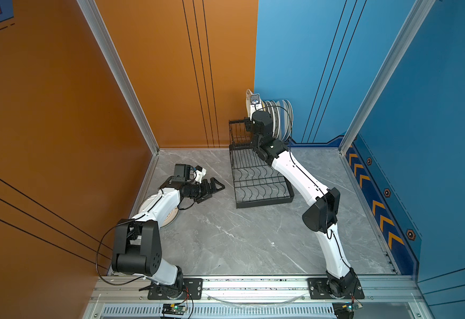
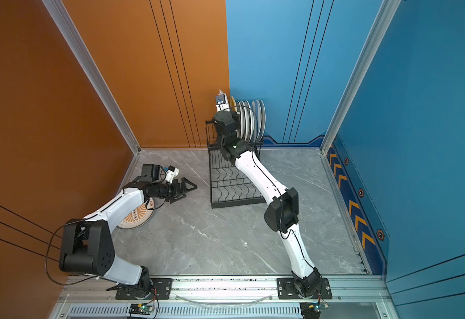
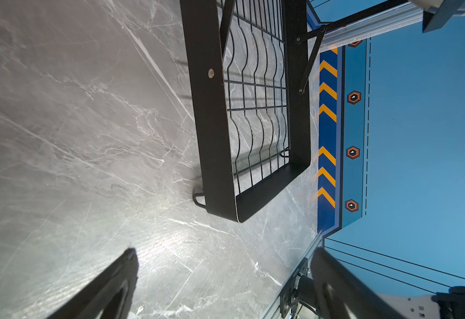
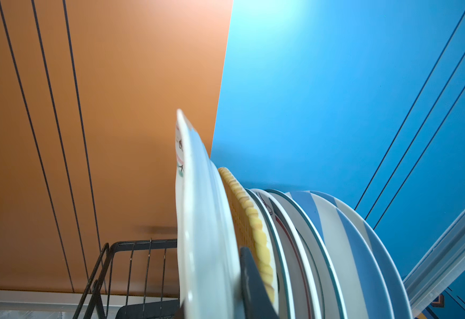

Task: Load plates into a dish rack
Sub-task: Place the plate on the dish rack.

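so the dish rack [image 1: 264, 203] sits on the grey marble bench [image 1: 239, 243], a bit right of centre in both top views, with its raised rear tier toward the upper middle of the frame. That tier holds a row of plates [image 1: 281, 118] standing on edge

the right arm [image 1: 295, 174] stretches up over the rack to the left end of that row, and the right jaws are pinched narrow on a white plate [image 4: 206, 221] with a small printed design, held upright and poking up higher than the rest. In the right wrist view it's just beside the yellow woven tray [image 4: 243, 212], then come the teal-rimmed plates [image 4: 306, 248] and the blue-and-white striped plates [image 4: 364, 248]. Can't tell if its bottom edge is seated in the wires

the left arm [image 1: 167, 201] lies low at middle left of the frame, with the left jaws spread wide, gripping nothing and pointing toward the rack. Under that arm a sunburst plate [image 2: 136, 218] lies flat on the bench, partly hidden
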`<state>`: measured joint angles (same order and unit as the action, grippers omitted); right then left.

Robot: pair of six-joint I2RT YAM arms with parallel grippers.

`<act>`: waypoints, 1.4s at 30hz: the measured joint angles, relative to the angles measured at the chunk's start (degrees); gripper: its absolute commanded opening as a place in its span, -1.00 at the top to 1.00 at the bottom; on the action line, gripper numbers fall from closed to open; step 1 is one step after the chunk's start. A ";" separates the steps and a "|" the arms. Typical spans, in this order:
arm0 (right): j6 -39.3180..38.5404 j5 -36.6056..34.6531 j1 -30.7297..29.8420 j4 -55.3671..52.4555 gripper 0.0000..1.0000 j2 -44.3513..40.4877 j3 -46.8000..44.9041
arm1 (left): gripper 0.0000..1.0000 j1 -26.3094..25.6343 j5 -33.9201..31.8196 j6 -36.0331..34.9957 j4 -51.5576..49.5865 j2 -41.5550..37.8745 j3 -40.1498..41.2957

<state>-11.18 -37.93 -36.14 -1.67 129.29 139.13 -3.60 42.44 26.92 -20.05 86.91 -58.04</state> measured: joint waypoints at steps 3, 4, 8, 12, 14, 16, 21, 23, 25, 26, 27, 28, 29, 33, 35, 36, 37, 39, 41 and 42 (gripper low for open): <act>0.00 -0.28 0.17 -0.04 1.00 0.42 0.09 | -0.96 0.22 -0.02 -0.15 0.00 0.00 0.00; 0.00 -0.39 0.24 -0.04 1.00 0.63 0.11 | -0.96 0.26 0.00 -0.15 0.00 0.00 0.00; 0.00 -0.83 0.55 -0.72 1.00 1.49 0.11 | -0.96 0.33 0.00 -0.15 0.00 0.00 0.00; 0.04 -0.94 0.85 -1.81 1.00 2.10 0.11 | -0.96 0.33 0.00 -0.15 0.02 0.00 0.00; 0.04 -0.94 0.92 -1.88 1.00 2.36 0.11 | -0.96 0.33 0.00 -0.15 0.02 0.00 0.00; 0.07 -0.94 0.92 -2.21 1.00 2.56 0.11 | -0.96 0.33 0.00 -0.15 0.00 0.00 0.00; 1.03 -0.92 0.96 -3.48 1.00 2.73 0.11 | -0.96 0.33 0.00 -0.15 0.02 -0.02 0.15; 1.57 -0.92 1.05 -3.76 1.00 2.73 0.11 | -0.96 0.33 -0.02 -0.17 0.02 -0.02 0.57; 2.19 -0.90 1.14 -3.93 1.00 2.73 0.11 | -0.96 0.33 -0.02 -0.15 -0.02 -0.02 0.98; 2.32 -0.90 1.18 -3.98 1.00 2.75 0.11 | -0.96 0.33 -0.02 -0.15 -0.02 -0.02 1.09; 2.67 -0.90 1.25 -4.07 1.00 2.84 0.11 | -0.96 0.33 -0.02 -0.15 -0.02 -0.11 1.25; 3.04 -0.87 1.33 -4.17 1.00 2.84 0.11 | -0.96 0.33 -0.04 -0.15 -0.02 -0.24 1.42; 3.45 -0.81 1.40 -4.33 1.00 2.86 0.11 | -0.96 0.33 -0.04 -0.15 -0.02 -0.35 1.55; 4.44 -0.52 1.64 -4.35 1.00 3.45 0.22 | -0.96 0.35 -0.04 -0.15 -0.07 -0.68 1.77; 4.87 -0.09 1.70 -4.76 1.00 3.85 0.22 | -0.96 0.50 -0.04 -0.15 -0.09 -0.70 1.77; 5.07 -0.07 1.70 -4.83 0.98 4.15 0.22 | -0.96 0.59 -0.07 -0.15 -0.09 -0.70 1.77; 5.27 -0.09 1.73 -4.76 0.94 4.42 0.22 | -0.96 0.59 -0.04 -0.15 -0.09 -0.70 1.77; 5.53 -0.09 1.77 -4.81 0.85 4.74 0.22 | -0.96 0.59 -0.04 -0.15 -0.09 -0.72 1.77; 5.70 -0.07 1.81 -4.85 0.71 4.87 0.22 | -0.96 0.59 -0.04 -0.15 -0.11 -0.72 1.77; 5.70 -0.07 1.84 -4.85 0.60 4.87 0.22 | -0.96 0.59 -0.04 -0.15 -0.09 -0.72 1.77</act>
<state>-5.48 -38.00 -34.30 -6.52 134.17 139.35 -3.01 42.39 26.76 -20.14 86.19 -56.27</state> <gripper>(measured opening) 0.154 0.981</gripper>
